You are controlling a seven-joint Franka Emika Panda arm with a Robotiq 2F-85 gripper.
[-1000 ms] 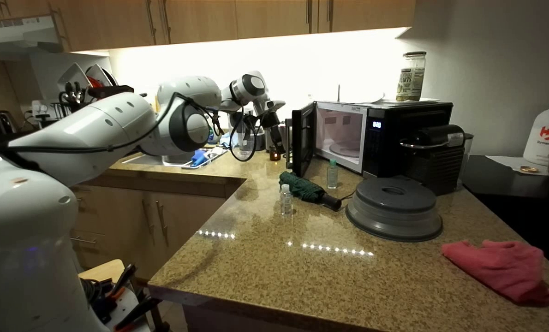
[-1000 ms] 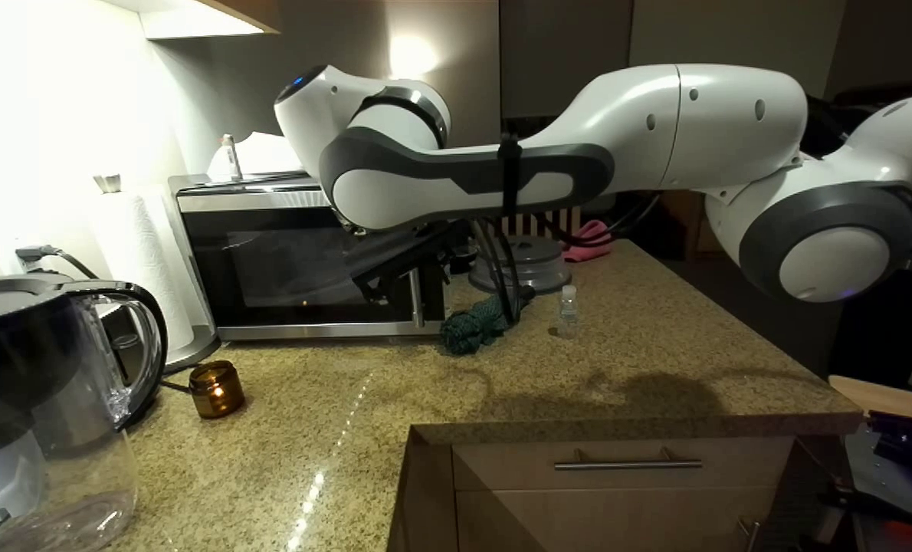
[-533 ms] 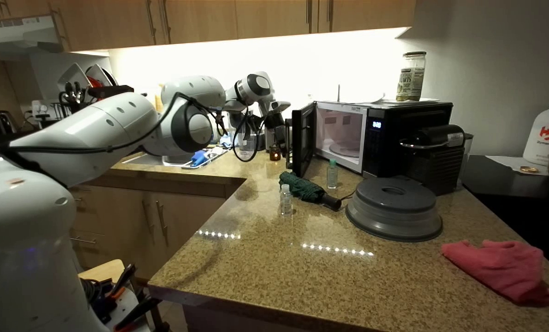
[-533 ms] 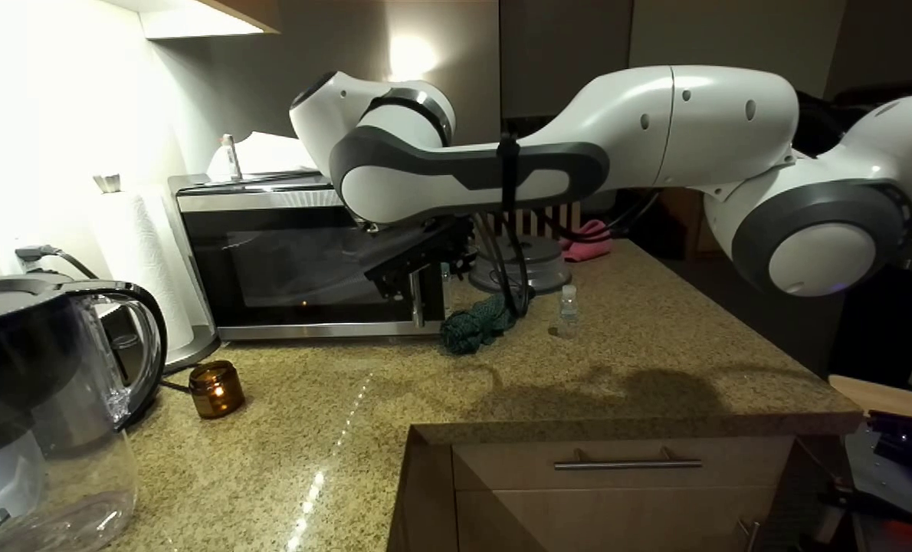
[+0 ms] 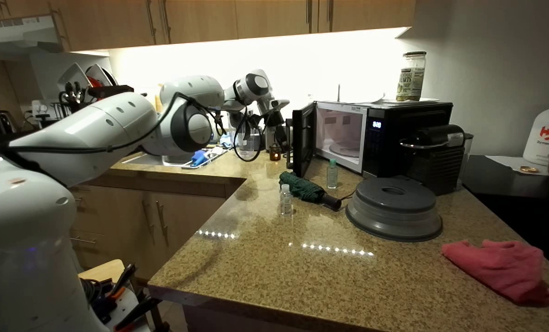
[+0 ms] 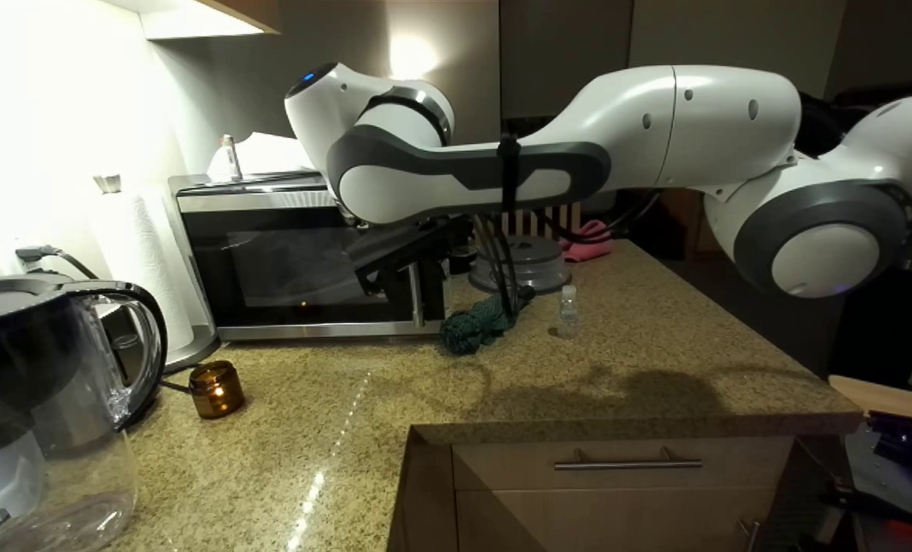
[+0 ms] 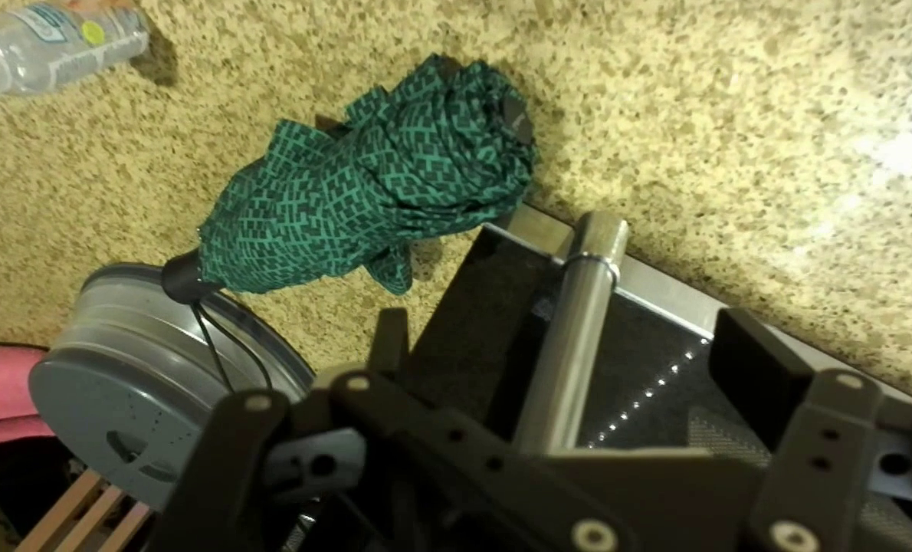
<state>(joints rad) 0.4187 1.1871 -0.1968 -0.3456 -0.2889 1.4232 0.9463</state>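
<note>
Exterior view: kitchen cabinets (image 5: 279,18), lit beneath, above speckled counter (image 5: 274,272). Microwave (image 5: 378,143) on it, door (image 5: 303,138) standing open. Umbrella (image 7: 372,184) lies near the door's foot. Wrist view: my gripper (image 7: 571,353), fingers wide apart, holds nothing; the door's handle (image 7: 579,330) shows between them, gaps either side. I judge this a lining-up step; a grip here would call for keeping the handle centred while closing.

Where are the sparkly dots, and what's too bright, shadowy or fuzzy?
In both exterior views, dots on the counter, part of the wall bleached white; in an exterior view, soft shadows below the arm; in the wrist view, dots on the microwave door, the gripper dark and slightly fuzzy.
</note>
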